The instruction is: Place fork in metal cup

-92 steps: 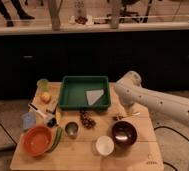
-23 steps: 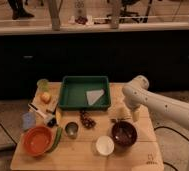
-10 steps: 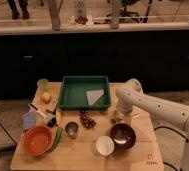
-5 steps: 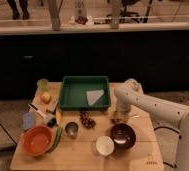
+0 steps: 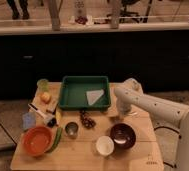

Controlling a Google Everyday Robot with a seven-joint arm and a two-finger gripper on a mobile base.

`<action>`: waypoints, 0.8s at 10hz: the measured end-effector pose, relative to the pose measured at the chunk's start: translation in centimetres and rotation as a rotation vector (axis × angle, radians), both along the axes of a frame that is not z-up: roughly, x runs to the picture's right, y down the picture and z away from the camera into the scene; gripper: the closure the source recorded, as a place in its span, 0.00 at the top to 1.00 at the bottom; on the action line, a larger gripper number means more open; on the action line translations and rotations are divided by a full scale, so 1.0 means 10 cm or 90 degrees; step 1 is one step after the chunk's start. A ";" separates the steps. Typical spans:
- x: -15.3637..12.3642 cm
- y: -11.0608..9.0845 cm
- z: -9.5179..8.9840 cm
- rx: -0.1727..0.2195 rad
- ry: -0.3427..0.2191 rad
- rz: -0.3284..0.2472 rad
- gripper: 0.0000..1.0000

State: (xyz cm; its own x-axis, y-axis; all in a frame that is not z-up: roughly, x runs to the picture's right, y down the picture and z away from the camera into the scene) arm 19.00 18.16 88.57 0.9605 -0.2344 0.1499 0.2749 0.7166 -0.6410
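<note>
1. Camera view showed the gripper at the end of the white arm, lowered at the right part of the wooden table, just behind the dark brown bowl and to the right of the green tray. Whether it was released or clenched, I cannot tell.

2. The fork could not be made out with certainty. It probably lay under or beside the gripper, near the rear rim of the dark brown bowl, but this was only a judgement.

3. The metal cup stood well apart to the left, in front of the tray, with the dark grapes just beside it on its right.

4. First risk: a slim fork lying flat on wood was hard to pinch. The gripper could close on the table or push the fork away, maybe against the bowl.

5. Second risk: the way to the cup passed near the white cup and the grapes. A low carry could knock them or drag the fork over them.

6. Third risk: the cup was small and light, and the fork was long. If it was released tilted or against the rim, it could tip the cup toward the orange bowl or fall out.

7. The black-and-white-handled utensil on the left was a wrong target.
</note>
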 end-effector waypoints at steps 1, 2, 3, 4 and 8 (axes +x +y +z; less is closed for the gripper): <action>-0.01 0.01 0.03 -0.001 -0.004 0.000 0.00; 0.00 0.01 0.04 -0.001 -0.005 0.002 0.00; -0.01 0.02 0.03 -0.001 -0.006 0.001 0.00; 0.00 0.01 0.01 -0.001 -0.006 0.000 0.00; -0.02 -0.04 -0.21 0.015 -0.044 -0.034 0.00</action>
